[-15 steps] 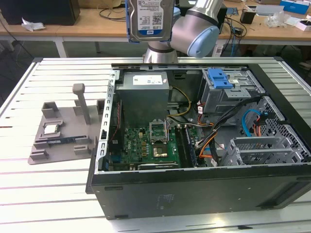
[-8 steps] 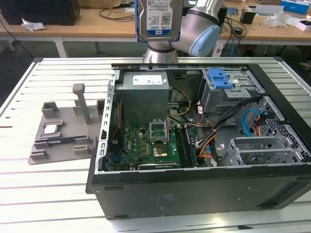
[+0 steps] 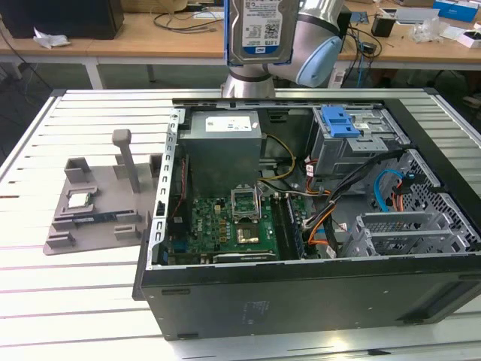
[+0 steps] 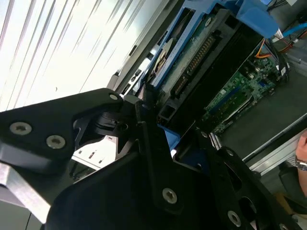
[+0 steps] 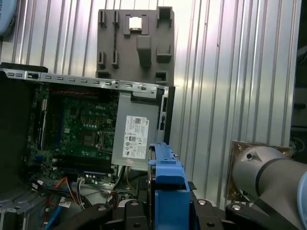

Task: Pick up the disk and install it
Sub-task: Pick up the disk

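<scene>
Fingers [image 4: 145, 128] closed on the disk [image 4: 196, 57]: in the second wrist view the black links press in from either side on its near end, blue bracket pinched between them. Gripper [image 4: 167, 136] bears the load alone; nothing else touches the disk.

Disk runs straight out past the fingertips, circuit-board face and connector exposed on one side. In the first wrist view the bracket edge [image 5: 168, 179] stands between the finger links, narrow side on, so the grip appears to be across the thickness. In the exterior view the disk [image 3: 258, 30] hangs upright, label outward, clear above the case [image 3: 301, 301].

Beyond the disk's free end, well apart from the fingers: open case, motherboard [image 5: 76, 129], drive cage [image 3: 353, 147].

Handling, judged:
- Metal body, rigid, fairly heavy for its size. Won't flex.
- Smooth faces likely slippery; held at one end, it could pivot or slide.
- Bracket is plastic, some give. Best hold is on the bracket's sides or the metal shell.
- Board side and connector fragile. Keep the pads off them; knocks could do harm.
</scene>
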Available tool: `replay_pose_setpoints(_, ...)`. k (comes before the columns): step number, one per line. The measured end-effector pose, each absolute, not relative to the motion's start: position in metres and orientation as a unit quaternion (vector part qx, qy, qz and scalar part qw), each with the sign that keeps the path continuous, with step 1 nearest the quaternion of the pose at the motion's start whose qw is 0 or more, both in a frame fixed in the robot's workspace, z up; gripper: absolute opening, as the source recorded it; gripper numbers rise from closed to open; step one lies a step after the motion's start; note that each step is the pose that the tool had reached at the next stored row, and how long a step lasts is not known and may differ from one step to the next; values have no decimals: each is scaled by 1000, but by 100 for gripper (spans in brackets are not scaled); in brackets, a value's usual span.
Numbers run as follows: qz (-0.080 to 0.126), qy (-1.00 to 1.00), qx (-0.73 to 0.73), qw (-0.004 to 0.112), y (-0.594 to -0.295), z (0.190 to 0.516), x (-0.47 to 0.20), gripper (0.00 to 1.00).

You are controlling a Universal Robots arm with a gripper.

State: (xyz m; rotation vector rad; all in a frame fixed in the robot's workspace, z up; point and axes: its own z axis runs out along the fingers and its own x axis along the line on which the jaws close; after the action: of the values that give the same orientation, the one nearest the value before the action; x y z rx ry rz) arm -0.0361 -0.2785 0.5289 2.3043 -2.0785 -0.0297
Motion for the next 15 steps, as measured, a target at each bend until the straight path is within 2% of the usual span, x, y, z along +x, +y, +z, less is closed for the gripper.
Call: replay_pose_setpoints(15, -10, -677, 735, 19, -285, 529, -8, 37)
